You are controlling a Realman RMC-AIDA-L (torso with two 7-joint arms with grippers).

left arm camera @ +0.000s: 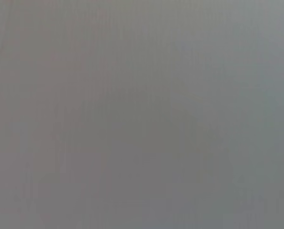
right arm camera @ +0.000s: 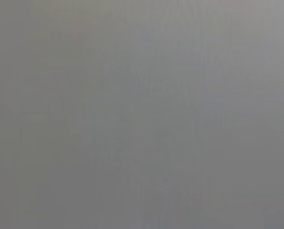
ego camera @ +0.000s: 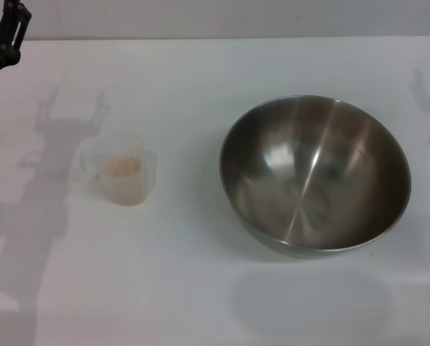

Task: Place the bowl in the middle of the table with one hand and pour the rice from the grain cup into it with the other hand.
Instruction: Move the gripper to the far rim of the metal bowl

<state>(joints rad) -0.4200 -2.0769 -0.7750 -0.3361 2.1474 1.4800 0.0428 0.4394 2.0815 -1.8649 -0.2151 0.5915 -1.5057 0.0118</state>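
The large steel bowl (ego camera: 314,173) stands upright on the white table (ego camera: 200,288), right of the middle, and nothing lies inside it. The small frosted grain cup (ego camera: 123,176) stands on the left part of the table with its handle towards the left. Pale rice (ego camera: 121,167) fills its lower part. My left gripper (ego camera: 11,20) shows as a black piece at the far left corner, well behind the cup and apart from it. My right gripper is out of view. Both wrist views show only plain grey.
The table's far edge (ego camera: 215,38) runs along the top of the head view. Arm shadows fall on the table left of the cup and at the right edge.
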